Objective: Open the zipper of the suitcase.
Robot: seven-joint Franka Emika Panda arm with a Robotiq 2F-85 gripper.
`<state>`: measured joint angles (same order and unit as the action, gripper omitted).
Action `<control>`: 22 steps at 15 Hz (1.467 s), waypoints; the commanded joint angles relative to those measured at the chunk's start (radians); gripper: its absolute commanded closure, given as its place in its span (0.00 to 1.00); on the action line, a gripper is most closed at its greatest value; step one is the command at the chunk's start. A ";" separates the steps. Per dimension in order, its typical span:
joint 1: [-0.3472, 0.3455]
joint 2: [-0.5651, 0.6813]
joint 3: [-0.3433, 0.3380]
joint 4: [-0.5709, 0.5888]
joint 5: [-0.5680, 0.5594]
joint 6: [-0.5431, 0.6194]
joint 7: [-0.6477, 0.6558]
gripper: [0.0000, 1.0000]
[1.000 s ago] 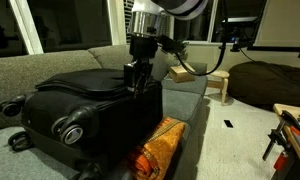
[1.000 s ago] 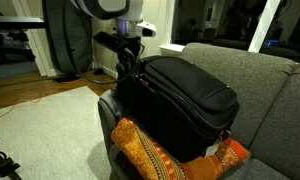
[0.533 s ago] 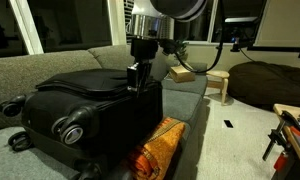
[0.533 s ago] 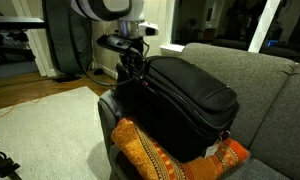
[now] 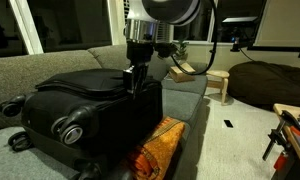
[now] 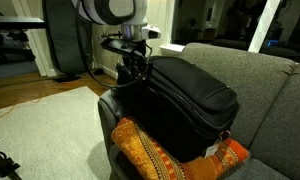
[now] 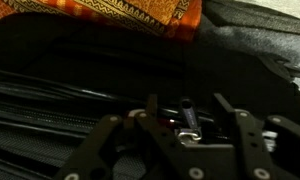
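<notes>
Night-dark windows sit behind a grey sofa (image 5: pixel 50 65), and the black soft-sided suitcase (image 5: pixel 85 105) lies flat on its seat. In this exterior view its spinner wheels (image 5: pixel 75 125) face the camera. The Panda arm comes down from above, and its gripper (image 5: pixel 137 78) is at the suitcase's top edge, at the end away from the wheels. From here the seam is too dark to pick out any zipper. An orange patterned cushion (image 5: pixel 160 145) is wedged against the suitcase's lower front corner, and a small wooden stool (image 5: pixel 218 82) stands well beyond the suitcase.

From the opposite side, in an exterior view, the suitcase (image 6: pixel 190 95) fills the sofa (image 6: pixel 270 85) seat, with a pale rug (image 6: pixel 40 125) on the floor beside it. The gripper (image 6: pixel 133 70) presses in at the suitcase's upper corner nearest the arm. The cushion (image 6: pixel 160 155) lies below the suitcase's near end. Again the fingers are too small and dark to read.

The wrist view looks across the suitcase's black fabric (image 7: pixel 70 60), with the cushion (image 7: pixel 120 10) along the top. The gripper (image 7: pixel 186 125) comes in from the bottom. A small light metallic zipper pull tab (image 7: pixel 187 117) stands between its fingers (image 7: pixel 150 108). The fingers are spread apart on either side of the tab, and as far as the dim picture lets me see, they are not pinching it.
</notes>
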<state>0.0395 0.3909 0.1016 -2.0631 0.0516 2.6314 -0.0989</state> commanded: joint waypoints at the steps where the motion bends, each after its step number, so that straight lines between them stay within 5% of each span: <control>1: 0.001 -0.020 0.011 -0.009 0.012 0.025 -0.003 0.75; 5: -0.019 -0.030 0.041 -0.025 0.066 0.026 -0.030 0.98; 22: -0.031 -0.033 -0.034 -0.048 0.045 0.033 0.002 0.95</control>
<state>0.0259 0.3781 0.0998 -2.0745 0.1176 2.6314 -0.1134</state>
